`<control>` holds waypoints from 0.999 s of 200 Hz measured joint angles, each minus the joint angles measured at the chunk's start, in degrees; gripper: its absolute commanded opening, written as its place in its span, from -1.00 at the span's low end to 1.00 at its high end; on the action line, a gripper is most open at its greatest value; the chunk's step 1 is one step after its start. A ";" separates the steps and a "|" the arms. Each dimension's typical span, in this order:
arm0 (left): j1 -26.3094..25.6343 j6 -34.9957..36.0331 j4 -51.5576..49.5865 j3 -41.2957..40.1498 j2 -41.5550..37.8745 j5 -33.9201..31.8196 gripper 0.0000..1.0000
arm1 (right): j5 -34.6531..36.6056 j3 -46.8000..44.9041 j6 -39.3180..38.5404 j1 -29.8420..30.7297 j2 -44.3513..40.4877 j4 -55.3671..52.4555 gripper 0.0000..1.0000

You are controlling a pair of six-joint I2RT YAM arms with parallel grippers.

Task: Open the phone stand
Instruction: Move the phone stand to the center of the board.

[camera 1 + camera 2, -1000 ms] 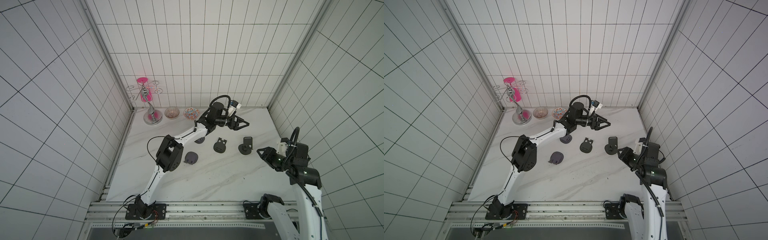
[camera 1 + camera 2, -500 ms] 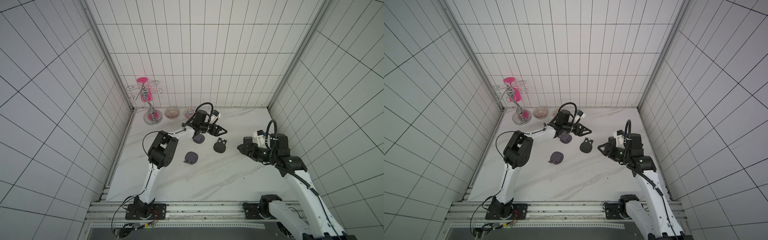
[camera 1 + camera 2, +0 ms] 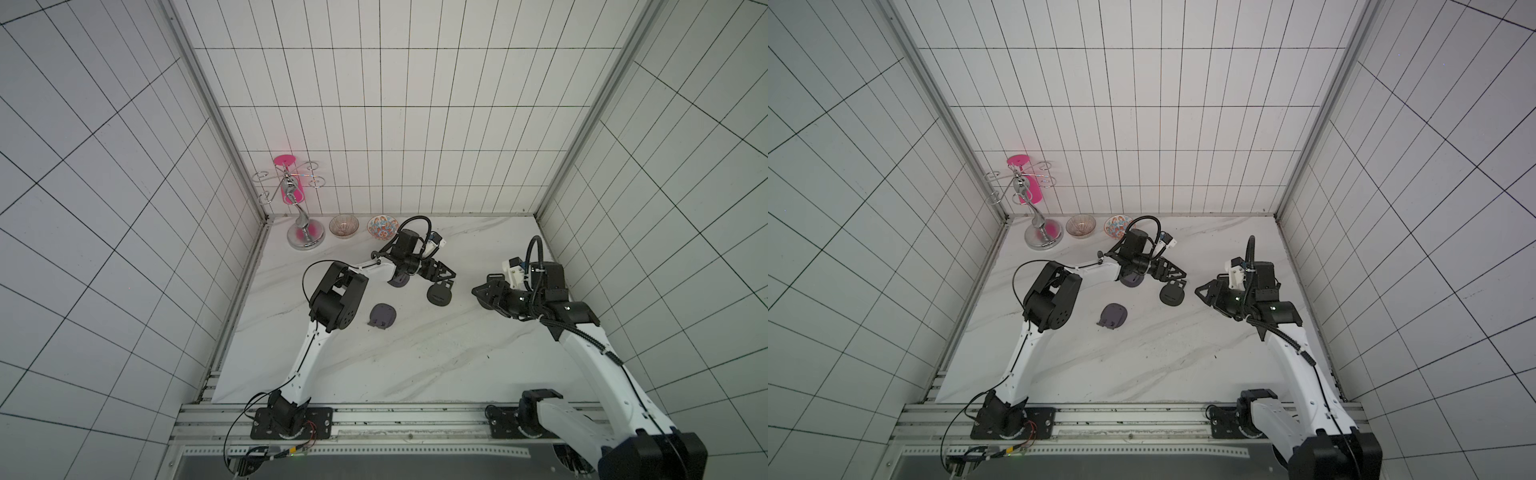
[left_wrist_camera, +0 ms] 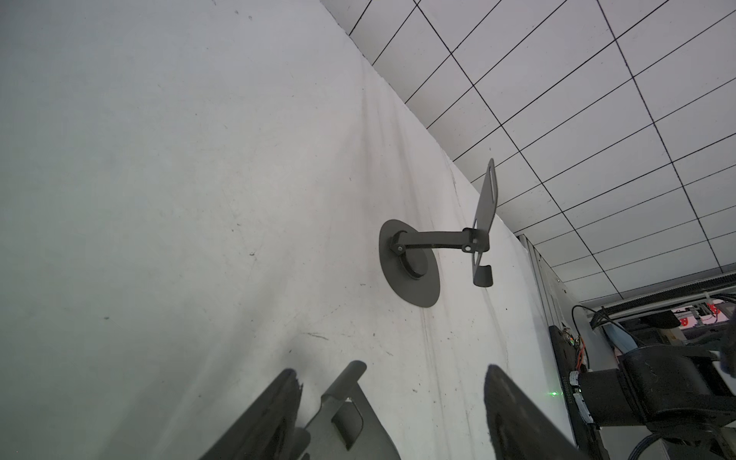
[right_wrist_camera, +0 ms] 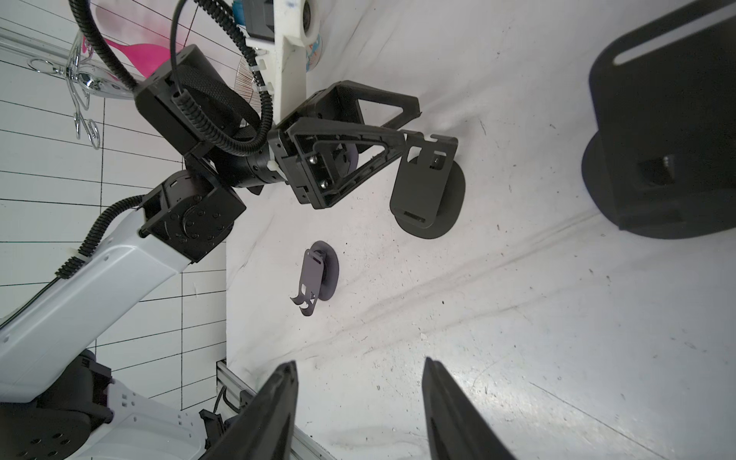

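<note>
Far left of the black phone stand (image 3: 439, 294), by the back wall, a chrome rack (image 3: 305, 241) stands with a pink cylinder (image 3: 285, 159) behind it. A clear bowl (image 3: 343, 225) and a patterned bowl (image 3: 381, 227) sit between the rack and that stand, also at the back.

Left of the black phone stand and a little nearer the front, a grey phone stand (image 3: 382, 316) lies folded on the desk (image 3: 415, 365). Just behind it, another dark stand (image 3: 400, 282) is half hidden under the left arm.

The left tool (image 3: 449, 276) hangs low at the back edge of the black phone stand, its jaws spread wide and gripping nothing. In the left wrist view the hooked lip of the stand's plate sits between the fingers (image 4: 278, 402), close against one of them (contact cannot be made out). The plate lies low over its round base, near the middle of the desk.

Right of the black phone stand, the right tool (image 5: 360, 364) points toward it, jaws parted and empty. An opened stand (image 4: 414, 263) is upright on the desk there, arm raised and plate tilted. In both top views the right tool covers it.
</note>
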 measured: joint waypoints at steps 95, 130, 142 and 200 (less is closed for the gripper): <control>0.04 -3.85 6.21 -11.61 -5.22 -4.02 0.41 | 1.86 -0.63 -1.14 0.00 -0.55 -0.15 0.04; 1.95 -8.83 7.93 -16.31 -13.94 -8.15 0.41 | 4.61 -0.61 -3.21 0.00 -0.13 -0.17 0.04; 2.05 -10.45 7.48 -16.90 -17.18 -9.94 0.31 | 5.68 -0.55 -4.15 0.07 1.22 0.17 0.05; -2.36 -24.24 7.48 -34.29 -35.65 -18.45 -0.14 | 11.76 5.88 -7.34 4.72 16.57 1.75 0.11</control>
